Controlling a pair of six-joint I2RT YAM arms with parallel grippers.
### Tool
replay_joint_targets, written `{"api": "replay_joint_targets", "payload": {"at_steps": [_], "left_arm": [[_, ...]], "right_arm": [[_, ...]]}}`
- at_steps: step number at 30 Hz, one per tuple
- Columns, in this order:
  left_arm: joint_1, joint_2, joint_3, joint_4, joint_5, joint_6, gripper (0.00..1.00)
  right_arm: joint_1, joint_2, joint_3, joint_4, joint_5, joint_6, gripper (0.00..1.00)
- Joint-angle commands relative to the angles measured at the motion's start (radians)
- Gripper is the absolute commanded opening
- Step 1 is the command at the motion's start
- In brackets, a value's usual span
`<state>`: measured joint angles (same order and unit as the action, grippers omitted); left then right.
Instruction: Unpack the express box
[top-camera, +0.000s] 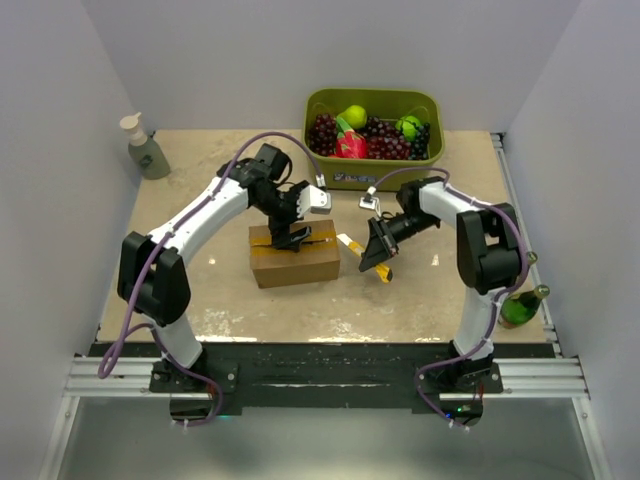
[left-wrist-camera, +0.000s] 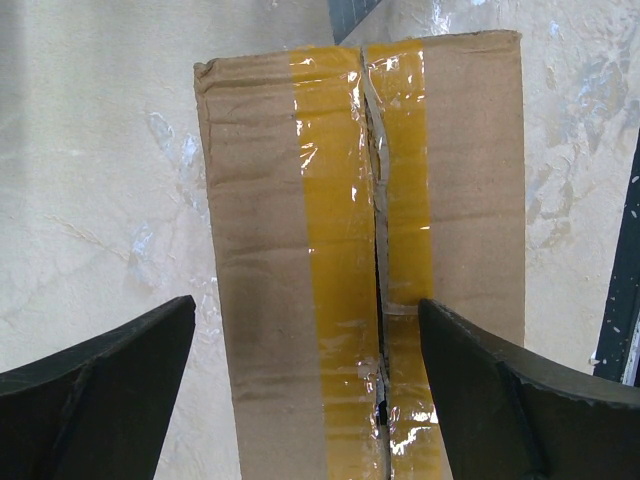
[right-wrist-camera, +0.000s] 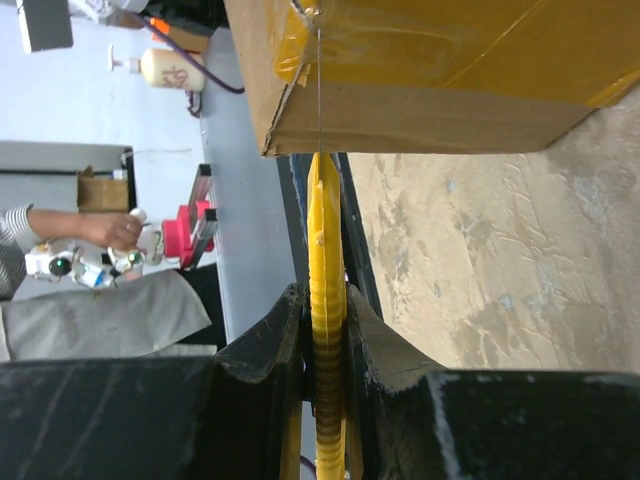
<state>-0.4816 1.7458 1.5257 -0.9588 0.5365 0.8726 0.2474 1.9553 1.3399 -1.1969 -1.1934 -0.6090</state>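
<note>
Here, right end effector (right-wrist-camera: 326, 305) pinches a box cutter beside the express box (right-wrist-camera: 420, 115).

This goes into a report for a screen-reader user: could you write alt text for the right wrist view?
The right gripper's fingers pinch a yellow box cutter, seen edge-on, that runs up to the express box near its corner. A glossy taped face of the box fills the top of the picture, and the mottled beige table shows at right.
</note>
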Motion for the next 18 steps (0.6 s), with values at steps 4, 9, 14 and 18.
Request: {"api": "replay_joint_targets", "payload": {"at_steps": [4, 9, 14, 18], "left_arm": [[-0.015, 0.018, -0.032, 0.011, -0.078, 0.023, 0.97], [-0.02, 0.015, -0.042, 0.011, -0.079, 0.028, 0.97], [-0.025, 0.017, -0.044, 0.011, -0.078, 0.026, 0.97], [-0.026, 0.026, -0.038, 0.011, -0.076, 0.026, 0.97]], "right_arm": [[-0.013, 0.047, 0.087, -0.158, -0.077, -0.163, 0.0], [-0.049, 0.034, 0.084, -0.005, -0.043, -0.002, 0.0], [-0.08, 0.046, 0.126, 0.069, -0.008, 0.078, 0.0], [-0.079, 0.141, 0.261, -0.178, -0.041, -0.105, 0.0]]}}
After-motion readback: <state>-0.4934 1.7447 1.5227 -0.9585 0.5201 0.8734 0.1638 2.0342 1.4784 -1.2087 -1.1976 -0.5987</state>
